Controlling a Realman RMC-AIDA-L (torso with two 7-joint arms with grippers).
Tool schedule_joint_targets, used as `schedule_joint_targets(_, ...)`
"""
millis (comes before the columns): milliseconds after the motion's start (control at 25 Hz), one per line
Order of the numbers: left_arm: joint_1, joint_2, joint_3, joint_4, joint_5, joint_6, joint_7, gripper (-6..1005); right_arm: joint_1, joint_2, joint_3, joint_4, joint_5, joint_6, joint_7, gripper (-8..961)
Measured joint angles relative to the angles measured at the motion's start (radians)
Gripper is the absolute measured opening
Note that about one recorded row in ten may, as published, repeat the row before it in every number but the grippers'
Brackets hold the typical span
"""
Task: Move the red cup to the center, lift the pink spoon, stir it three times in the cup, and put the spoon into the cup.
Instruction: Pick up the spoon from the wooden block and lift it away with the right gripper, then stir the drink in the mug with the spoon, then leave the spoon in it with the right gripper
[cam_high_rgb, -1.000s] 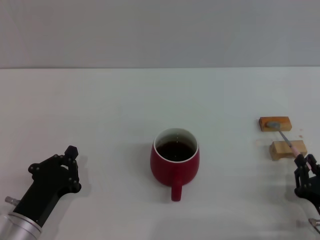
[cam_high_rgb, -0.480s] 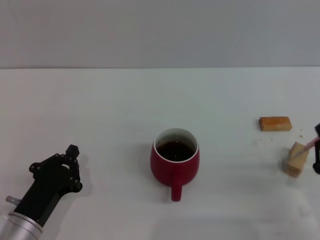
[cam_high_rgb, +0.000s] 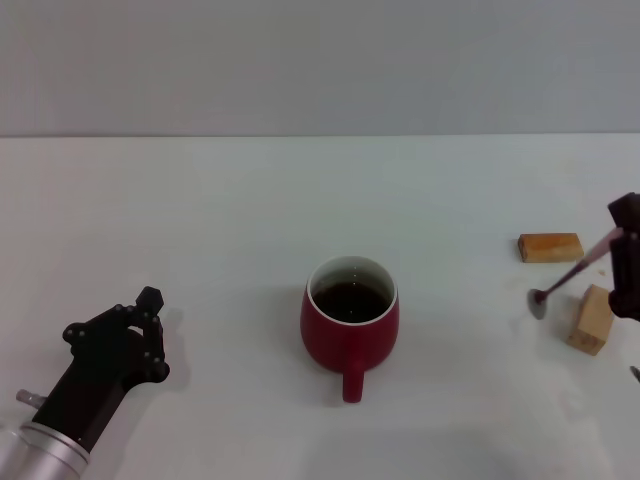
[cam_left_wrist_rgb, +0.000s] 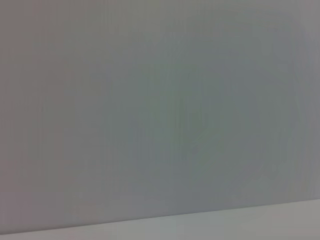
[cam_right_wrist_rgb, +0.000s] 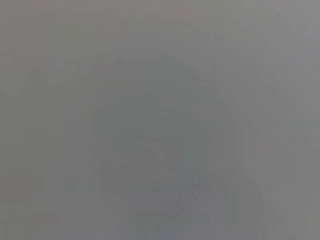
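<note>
Cup (cam_high_rgb: 350, 327): one, dark red, round-bellied, white inside, holding dark liquid. Its small loop handle points toward the desk's near edge. It stands upright at about the middle of the desk (cam_high_rgb: 250, 210).

Spoon (cam_high_rgb: 566, 276): one, slim, with a grey metal bowl and neck and a pale pink handle. It hangs tilted in the air near the desk's right edge, bowl end lowest and turned toward the cup, handle end up in the right claw (cam_high_rgb: 622, 240). The bowl is just beside the nearer block and well apart from the cup.

Right claw: at the right edge of the head view, only partly in view, clamped on the spoon's handle.

Left claw (cam_high_rgb: 148, 318): near the desk's near left corner, well apart from the cup. Its fingers are together.

Blocks: two, tan wood. One (cam_high_rgb: 550, 247) lies flat; the other (cam_high_rgb: 592, 319) sits tilted nearer the near edge.

The right wrist view shows only blank grey; the left also shows a paler strip along the bottom.
</note>
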Motion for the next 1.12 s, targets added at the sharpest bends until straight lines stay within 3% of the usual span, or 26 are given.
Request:
schedule_joint_targets(160, -0.001, 0.000, 0.000, 0.001, 0.000, -0.002, 0.000, -1, 0.029, 0.014, -0.008, 0.017, -0.040, -0.071, 0.000, 61)
schedule_joint_targets(400, 0.001, 0.000, 0.000, 0.003, -0.003, -0.001, 0.000, -1, 0.074, 0.015, -0.004, 0.051, -0.103, -0.102, 0.000, 60)
schedule_joint_targets(720, 0.011, 0.002, -0.005, 0.006, -0.006, 0.033, 0.000, -1, 0.155, 0.040, -0.012, 0.043, -0.113, -0.057, 0.001, 61)
schedule_joint_targets(1120, 0.031, 0.003, -0.008, 0.009, -0.006, 0.078, 0.000, -1, 0.179, 0.052, -0.013, 0.045, -0.115, 0.036, -0.003, 61)
